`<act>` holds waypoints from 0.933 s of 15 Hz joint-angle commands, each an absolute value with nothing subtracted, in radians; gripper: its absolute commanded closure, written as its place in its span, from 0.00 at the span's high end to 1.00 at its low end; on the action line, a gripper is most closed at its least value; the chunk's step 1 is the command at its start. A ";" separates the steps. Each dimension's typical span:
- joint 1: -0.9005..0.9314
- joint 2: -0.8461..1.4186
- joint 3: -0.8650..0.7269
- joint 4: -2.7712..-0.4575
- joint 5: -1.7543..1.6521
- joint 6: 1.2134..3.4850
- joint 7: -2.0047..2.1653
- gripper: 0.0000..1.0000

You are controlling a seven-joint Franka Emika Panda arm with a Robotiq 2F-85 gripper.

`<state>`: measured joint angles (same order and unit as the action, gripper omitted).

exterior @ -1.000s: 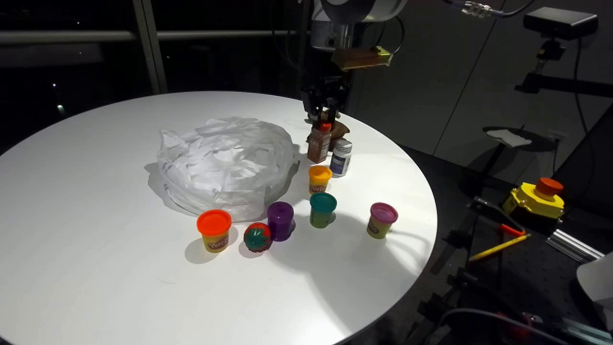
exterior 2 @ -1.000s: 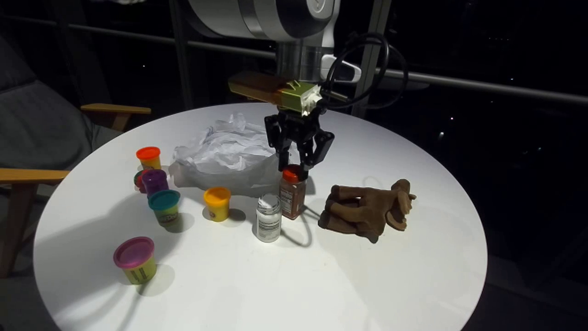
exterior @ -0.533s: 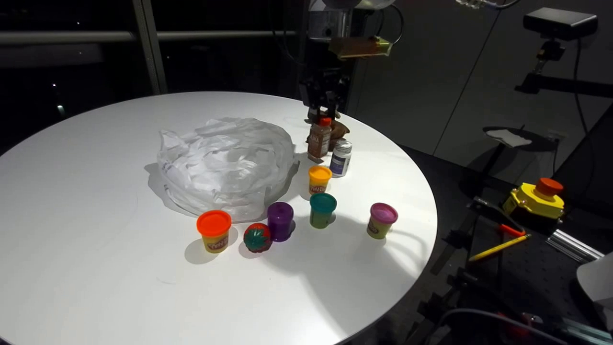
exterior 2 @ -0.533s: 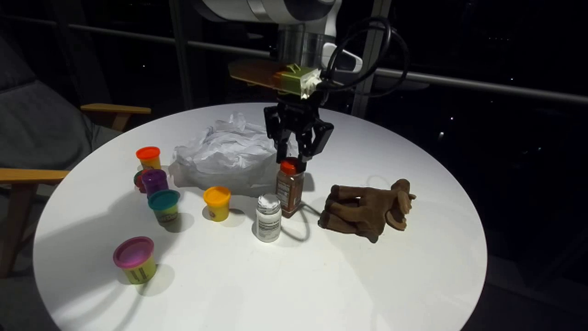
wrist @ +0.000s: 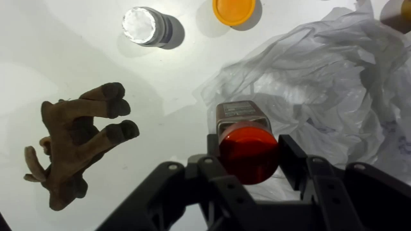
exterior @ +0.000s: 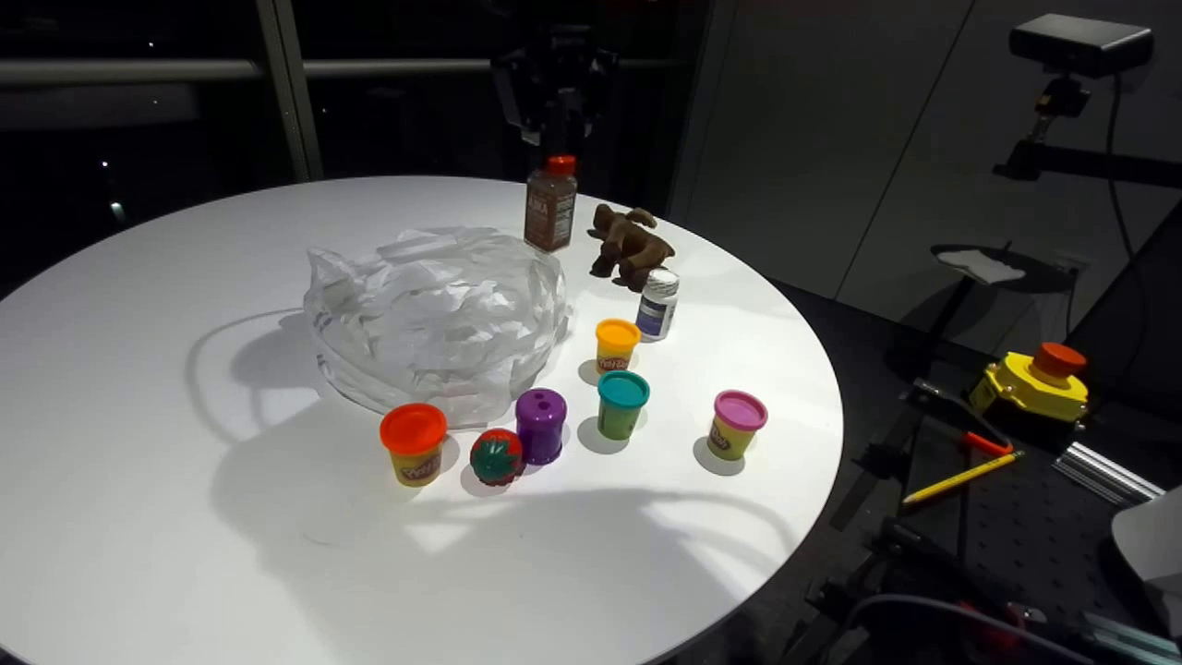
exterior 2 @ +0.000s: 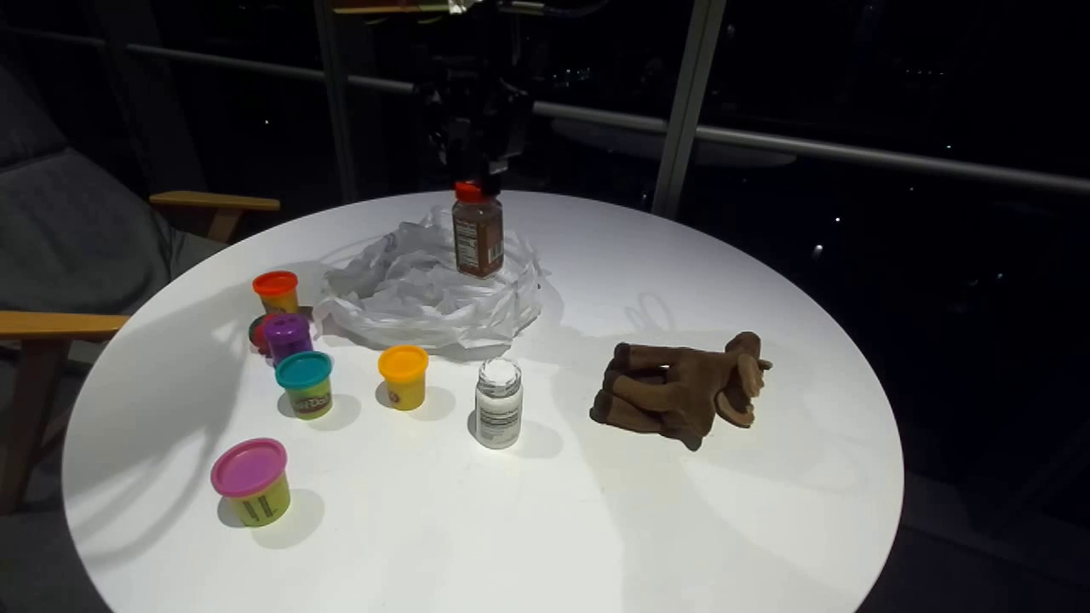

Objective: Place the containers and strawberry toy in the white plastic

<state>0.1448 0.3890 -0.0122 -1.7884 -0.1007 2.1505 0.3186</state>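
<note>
My gripper (wrist: 249,149) is shut on the red cap of a brown spice bottle (wrist: 239,110). The bottle hangs upright in the air by the edge of the crumpled white plastic bag (wrist: 321,80); it also shows in both exterior views (exterior: 550,211) (exterior 2: 479,238). On the table stand an orange-lidded tub (exterior: 414,446), a purple container (exterior: 541,429), a teal-lidded tub (exterior: 623,406), a yellow-lidded tub (exterior: 616,347), a pink-lidded tub (exterior: 736,427) and a white pill bottle (exterior: 657,309). The strawberry toy (exterior: 497,458) lies between the orange-lidded tub and the purple container.
A brown moose toy (exterior 2: 681,387) lies on the round white table (exterior 2: 511,528), beyond the pill bottle from the tubs. A chair with wooden arms (exterior 2: 213,202) stands beside the table. A yellow box with a red button (exterior: 1030,383) is off the table.
My gripper has lifted the spice bottle off its place beside the pill bottle and carried it up and over toward the bag. The other objects have not moved.
</note>
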 commanded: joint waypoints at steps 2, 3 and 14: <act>0.195 0.518 0.023 -1.668 -0.118 2.113 0.328 0.23; 0.207 0.550 0.027 -1.651 -0.122 2.128 0.329 0.23; 0.327 0.761 0.029 -1.450 -0.133 2.220 0.336 0.23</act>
<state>0.2966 0.7255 0.0328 -1.5282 -0.1148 2.2373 0.3223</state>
